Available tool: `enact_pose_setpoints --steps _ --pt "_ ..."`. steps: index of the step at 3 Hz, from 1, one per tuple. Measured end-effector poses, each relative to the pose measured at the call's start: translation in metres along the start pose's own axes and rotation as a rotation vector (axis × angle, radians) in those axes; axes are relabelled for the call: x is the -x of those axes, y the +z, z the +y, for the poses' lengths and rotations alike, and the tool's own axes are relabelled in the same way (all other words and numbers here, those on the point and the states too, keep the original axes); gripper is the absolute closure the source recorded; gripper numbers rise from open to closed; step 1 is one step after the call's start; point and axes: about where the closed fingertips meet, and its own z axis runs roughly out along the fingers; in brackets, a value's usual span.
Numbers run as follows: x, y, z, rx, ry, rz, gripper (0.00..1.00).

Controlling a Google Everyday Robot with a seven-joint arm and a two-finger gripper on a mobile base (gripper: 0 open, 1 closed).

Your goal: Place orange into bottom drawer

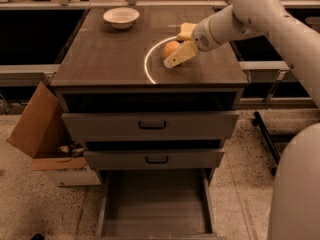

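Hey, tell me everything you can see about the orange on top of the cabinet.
The orange is a small, round, smooth-skinned fruit, whole as far as shows. It sits on the dark cabinet top, right of centre, toward the front, beside a bright arc on the surface and just in front of the yellow sponge. The gripper lies across its front right side, hiding part of it; contact cannot be told. It is not in the open bottom drawer.
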Motion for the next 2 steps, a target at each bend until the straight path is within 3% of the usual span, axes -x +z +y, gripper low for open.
enact_pose_setpoints --steps 2 --pt "0.006 0.029 0.006 0.020 0.000 0.005 0.42"
